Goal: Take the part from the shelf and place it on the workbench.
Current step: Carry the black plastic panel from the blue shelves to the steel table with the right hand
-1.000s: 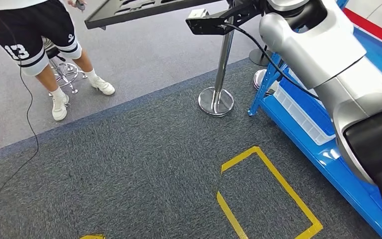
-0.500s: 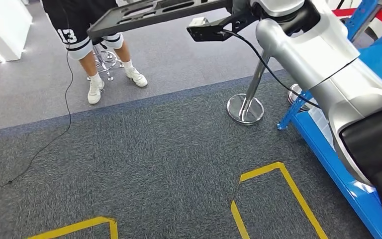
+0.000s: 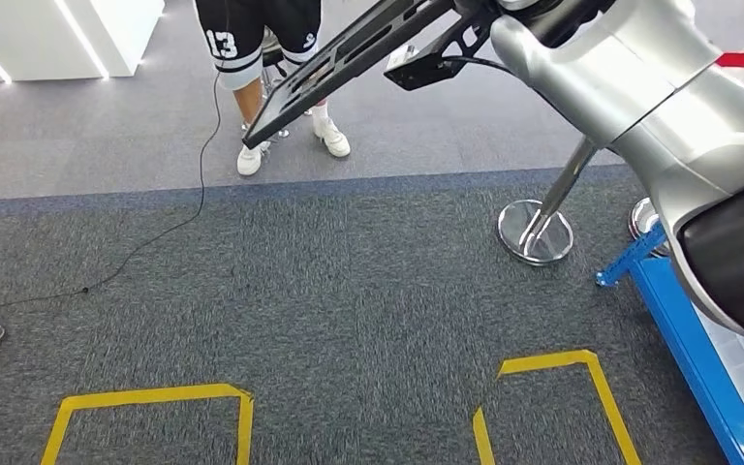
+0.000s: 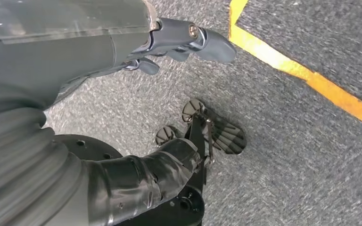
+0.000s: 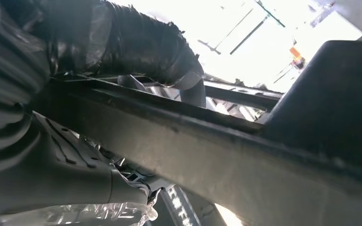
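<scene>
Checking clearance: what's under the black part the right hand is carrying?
Below the black part: grey floor, a person's legs and white shoes, a cable. The part covers some of the legs and stool.

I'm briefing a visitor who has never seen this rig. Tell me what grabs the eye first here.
The long black part juts out at the top of the head view, carried by the silver right arm, with the right hand wrapped over its edge. Behind it stands a person in black shorts, and yellow floor markings cross the grey carpet below.
</scene>
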Controlling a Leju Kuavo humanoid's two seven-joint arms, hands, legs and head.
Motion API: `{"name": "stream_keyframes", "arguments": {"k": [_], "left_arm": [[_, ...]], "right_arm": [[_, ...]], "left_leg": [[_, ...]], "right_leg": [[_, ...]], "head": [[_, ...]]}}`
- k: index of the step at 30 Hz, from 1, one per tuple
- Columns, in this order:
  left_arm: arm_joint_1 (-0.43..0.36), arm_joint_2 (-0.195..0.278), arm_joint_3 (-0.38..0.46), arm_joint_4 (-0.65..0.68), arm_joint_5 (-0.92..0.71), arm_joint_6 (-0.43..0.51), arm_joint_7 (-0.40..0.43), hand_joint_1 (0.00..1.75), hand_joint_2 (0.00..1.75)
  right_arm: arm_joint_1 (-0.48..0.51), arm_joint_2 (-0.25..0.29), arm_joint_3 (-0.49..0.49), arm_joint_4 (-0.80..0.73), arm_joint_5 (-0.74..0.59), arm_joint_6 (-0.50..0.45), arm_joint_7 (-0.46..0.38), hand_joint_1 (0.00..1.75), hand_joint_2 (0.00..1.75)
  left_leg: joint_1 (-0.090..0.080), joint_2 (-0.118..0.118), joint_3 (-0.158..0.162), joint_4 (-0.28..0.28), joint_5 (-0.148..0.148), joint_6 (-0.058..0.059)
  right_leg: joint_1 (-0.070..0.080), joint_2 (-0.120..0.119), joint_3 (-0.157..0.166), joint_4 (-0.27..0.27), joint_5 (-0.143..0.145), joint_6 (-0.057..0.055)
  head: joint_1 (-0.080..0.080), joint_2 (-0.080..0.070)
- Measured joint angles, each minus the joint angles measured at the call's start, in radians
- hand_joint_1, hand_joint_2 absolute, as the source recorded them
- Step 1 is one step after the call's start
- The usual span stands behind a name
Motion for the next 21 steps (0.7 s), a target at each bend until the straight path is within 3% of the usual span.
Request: {"name": "stream_keyframes", "arguments": {"k": [1,3,5,6,8,9,10,12,14,16,17,19,21], "left_arm": [[0.001,0.000,0.001,0.000,0.000,0.000,0.001,0.00,1.75],[0.003,0.001,0.004,0.000,0.000,0.000,0.002,0.00,1.75],[0.003,0.002,0.008,0.000,0.000,0.000,0.004,0.00,1.75],[0.002,0.002,0.009,0.000,-0.001,0.000,0.004,0.00,1.75],[0.000,0.003,0.012,0.000,-0.001,0.000,0.005,0.00,1.75],[-0.001,0.003,0.013,0.000,-0.002,0.000,0.005,0.00,1.75],[-0.001,0.002,0.014,0.000,-0.003,0.000,0.006,0.00,1.75],[0.001,0.001,0.015,0.000,-0.008,0.000,0.005,0.00,1.75],[0.001,0.000,0.015,0.000,-0.014,0.000,0.004,0.00,1.75],[0.002,0.000,0.015,0.000,-0.019,0.000,0.003,0.00,1.75],[0.004,0.000,0.015,0.000,-0.021,0.000,0.003,0.00,1.75],[0.005,0.001,0.015,0.000,-0.021,0.000,0.003,0.00,1.75],[0.004,0.001,0.015,0.000,-0.021,-0.001,0.002,0.00,1.75]], "right_arm": [[-0.002,0.000,0.006,0.006,-0.003,0.000,0.000,1.75,1.75],[-0.003,-0.002,0.021,0.013,-0.014,0.000,0.002,1.75,1.75],[-0.006,-0.008,0.031,0.018,-0.031,-0.001,0.007,1.75,1.75],[-0.007,-0.010,0.035,0.021,-0.039,-0.003,0.010,1.75,1.75],[-0.004,-0.016,0.042,0.026,-0.063,-0.013,0.024,1.75,1.75],[0.000,-0.019,0.044,0.027,-0.083,-0.024,0.035,1.75,1.75],[0.007,-0.021,0.042,0.028,-0.109,-0.040,0.050,1.75,1.75],[0.032,-0.026,0.019,0.022,-0.174,-0.092,0.090,1.75,1.75],[0.074,-0.029,-0.028,-0.001,-0.241,-0.150,0.125,1.75,1.75],[0.122,-0.026,-0.086,-0.032,-0.288,-0.185,0.144,1.75,1.75],[0.142,-0.022,-0.113,-0.046,-0.302,-0.192,0.148,1.75,1.75],[0.166,-0.012,-0.152,-0.066,-0.312,-0.197,0.153,1.75,1.75],[0.178,-0.009,-0.174,-0.081,-0.315,-0.198,0.156,1.75,1.75]], "left_leg": [[0.001,-0.011,0.002,-0.005,0.003,0.007],[0.004,-0.032,0.012,-0.020,0.010,0.019],[0.005,-0.051,0.017,-0.028,0.014,0.030],[0.005,-0.062,0.017,-0.027,0.014,0.034],[0.005,-0.088,0.017,-0.023,0.013,0.037],[0.006,-0.103,0.017,-0.020,0.012,0.037],[0.008,-0.118,0.017,-0.015,0.011,0.036],[0.011,-0.145,0.012,-0.003,0.007,0.030],[0.015,-0.168,0.001,0.006,0.006,0.020],[0.022,-0.191,-0.007,0.005,0.012,0.008],[0.022,-0.185,-0.011,0.008,0.010,0.002],[0.020,-0.136,-0.035,0.056,-0.020,-0.007],[0.020,-0.081,-0.088,0.171,-0.080,-0.014]], "right_leg": [[0.000,-0.009,0.003,-0.003,-0.001,0.005],[-0.004,0.019,-0.003,0.019,-0.022,0.011],[-0.008,0.077,-0.048,0.117,-0.075,0.012],[-0.008,0.095,-0.082,0.184,-0.103,0.012],[-0.009,0.107,-0.130,0.271,-0.119,0.015],[-0.010,0.109,-0.130,0.263,-0.099,0.016],[-0.013,0.114,-0.112,0.217,-0.064,0.017],[-0.020,0.153,-0.057,0.086,-0.001,0.017],[-0.021,0.189,-0.026,0.019,0.015,0.018],[-0.016,0.178,-0.020,0.012,0.014,0.014],[-0.015,0.164,-0.017,0.007,0.016,0.009],[-0.017,0.136,-0.012,-0.002,0.021,-0.002],[-0.012,0.108,-0.009,-0.005,0.021,-0.009]], "head": [[0.000,0.000],[0.001,0.000],[0.001,0.000],[0.001,0.000],[0.001,0.000],[0.001,0.000],[0.001,0.000],[0.001,0.000],[0.001,0.000],[0.001,0.000],[0.001,0.000],[-0.001,0.000],[-0.003,0.000]]}}
